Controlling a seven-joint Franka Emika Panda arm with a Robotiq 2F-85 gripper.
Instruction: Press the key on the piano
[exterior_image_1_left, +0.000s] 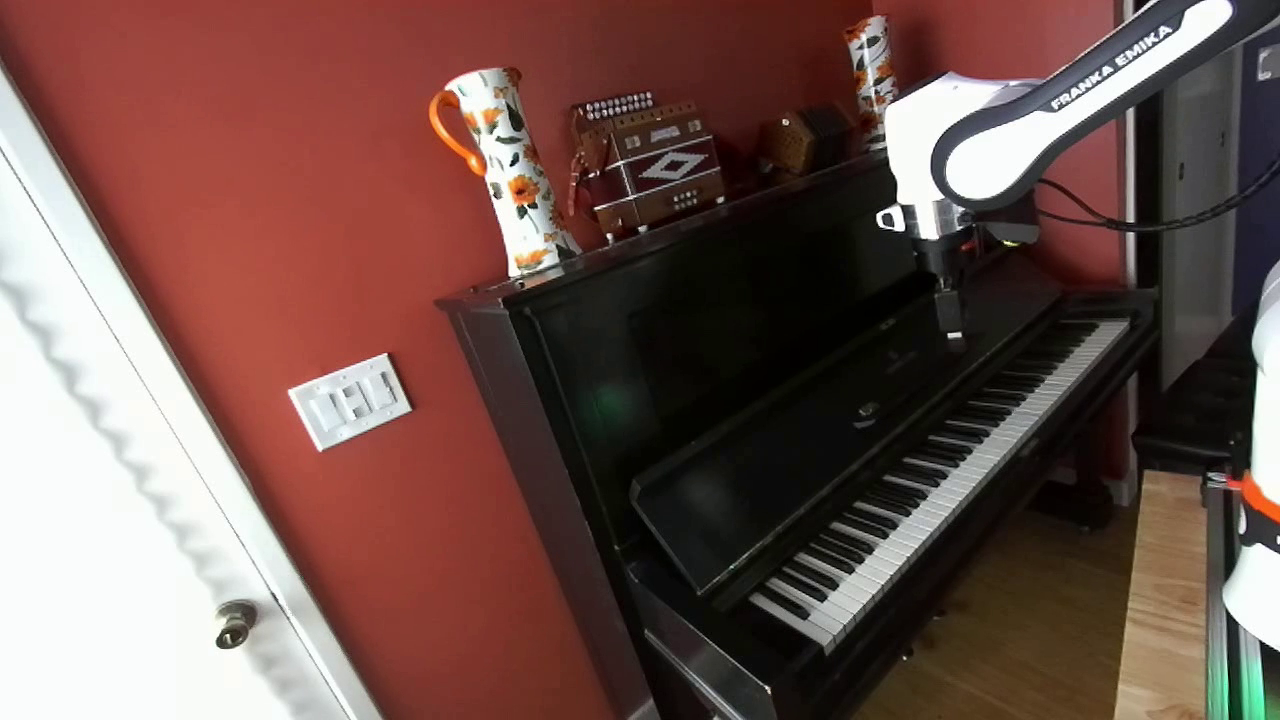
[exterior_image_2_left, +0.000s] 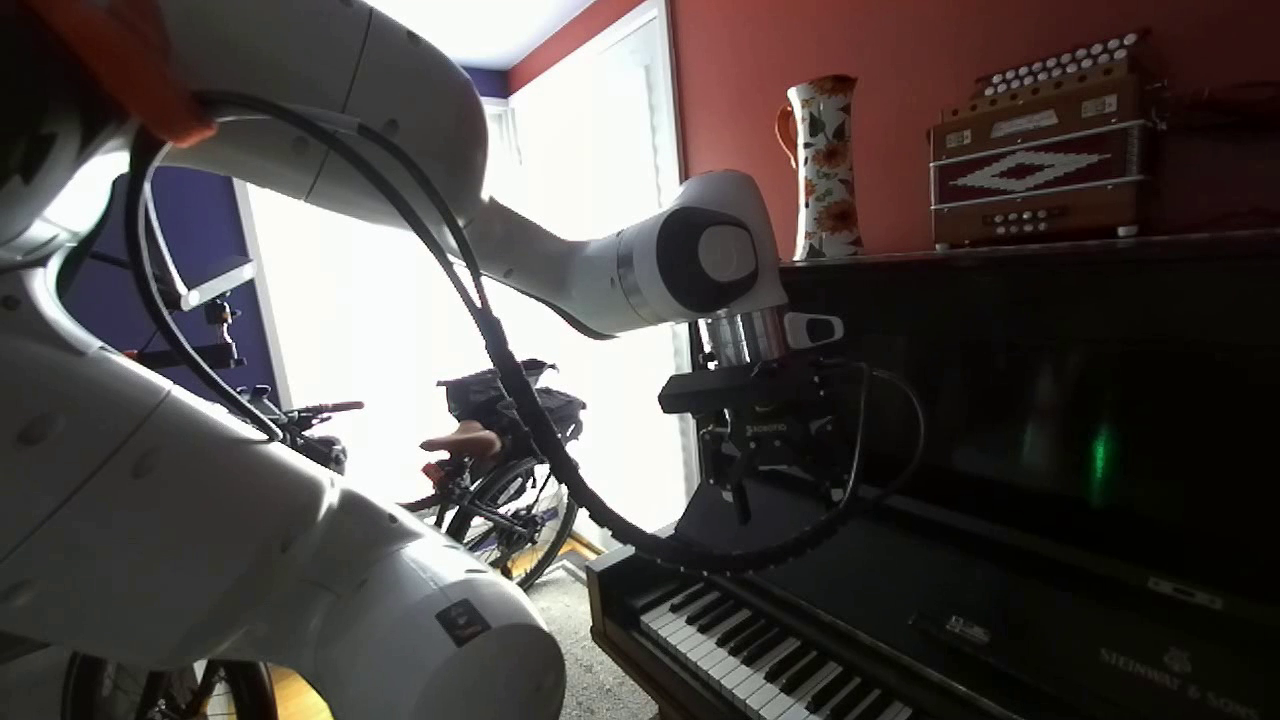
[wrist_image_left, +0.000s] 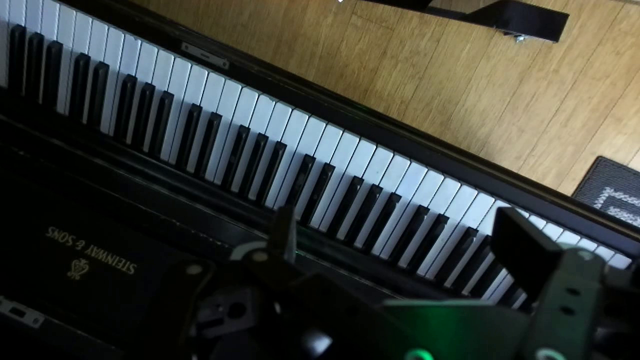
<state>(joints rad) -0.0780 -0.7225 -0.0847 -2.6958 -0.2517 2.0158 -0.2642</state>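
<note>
You have the piano (exterior_image_1_left: 780, 470) along the red wall (exterior_image_1_left: 330, 250). Your gripper (wrist_image_left: 395, 232) hangs in front of the piano's upper panel (exterior_image_1_left: 740, 310), higher than the keys (wrist_image_left: 310, 135), with its fingers (wrist_image_left: 527, 250) spread wide. On top of the piano you see a flowered jug (exterior_image_1_left: 515, 180) and an accordion (exterior_image_1_left: 655, 165).

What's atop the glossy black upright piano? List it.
A tall white floral pitcher, brown boxy accordion, smaller brown squeezebox, white floral vase. The white robot arm hides the far end.

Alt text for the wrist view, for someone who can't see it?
Open, empty gripper above a black piano, its row of keys slanting down to the right. Wooden floor at upper right, upside-down lettering at lower left.
</note>
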